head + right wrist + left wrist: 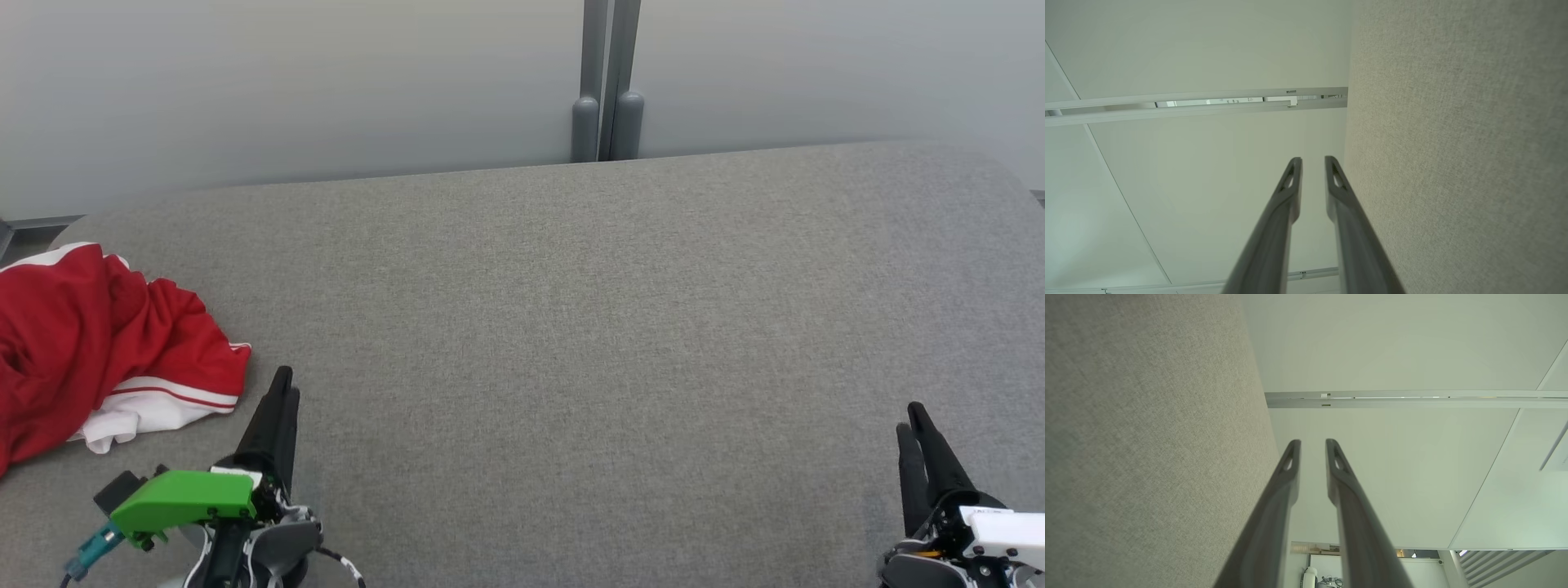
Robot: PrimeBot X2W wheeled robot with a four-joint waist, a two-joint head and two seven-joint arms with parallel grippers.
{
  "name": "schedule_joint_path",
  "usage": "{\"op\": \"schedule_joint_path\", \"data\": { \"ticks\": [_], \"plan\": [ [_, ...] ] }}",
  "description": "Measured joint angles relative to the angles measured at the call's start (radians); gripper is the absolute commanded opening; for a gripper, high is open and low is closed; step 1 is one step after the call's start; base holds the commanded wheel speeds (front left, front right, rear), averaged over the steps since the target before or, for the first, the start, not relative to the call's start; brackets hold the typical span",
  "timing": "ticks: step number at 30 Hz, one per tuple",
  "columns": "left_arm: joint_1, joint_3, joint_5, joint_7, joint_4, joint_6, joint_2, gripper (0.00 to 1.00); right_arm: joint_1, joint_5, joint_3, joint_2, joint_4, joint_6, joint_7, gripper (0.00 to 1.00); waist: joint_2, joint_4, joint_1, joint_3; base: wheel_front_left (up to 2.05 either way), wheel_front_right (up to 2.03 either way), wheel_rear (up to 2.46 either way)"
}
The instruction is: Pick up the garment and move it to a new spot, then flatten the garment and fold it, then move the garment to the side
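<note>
Broadly, most of the head view is being taken up by a gray fabric-covered table (571,327), whose far edge is being met by a pale wall (286,82). That wall is being divided by a gray double post (608,82) standing behind the middle of the far edge. At the table's left side, a red garment (106,343) is being seen lying in a crumpled heap, with part of it being cut off by the picture's left border. A white band with thin red stripes is being shown along its near hem. The garment is not being gripped or touched by either pincer. Just beside its near right corner, yet apart from it, the left gripper (286,384) is being held low over the table, pointing away from the robot. The right gripper (909,418) is being held well apart from the garment, near the table's right side. In the left wrist view the two dark fingers (1290,465) are being shown parted by a narrow gap with nothing between them, and the same is being shown in the right wrist view: both pincers are released and empty. A green cover (184,498) is being carried on the left wrist, a white housing (1004,527) on the right.
</note>
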Motion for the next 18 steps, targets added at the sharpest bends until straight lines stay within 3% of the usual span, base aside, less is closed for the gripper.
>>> {"op": "schedule_joint_path", "data": {
  "ticks": [11,18],
  "plan": [
    [0.054,-0.003,0.024,-0.044,0.014,0.003,-0.004,1.0,0.004,-0.03,0.059,0.008,0.054,0.0,-0.035,1.0,0.0,-0.002,0.0,-0.004,0.0,0.0,0.0],
    [0.066,0.01,0.107,-0.08,-0.001,0.003,-0.004,1.0,-0.025,-0.097,0.09,0.007,0.084,0.0,-0.064,1.0,0.0,-0.002,0.0,-0.007,0.0,0.0,0.0]
  ]
}}
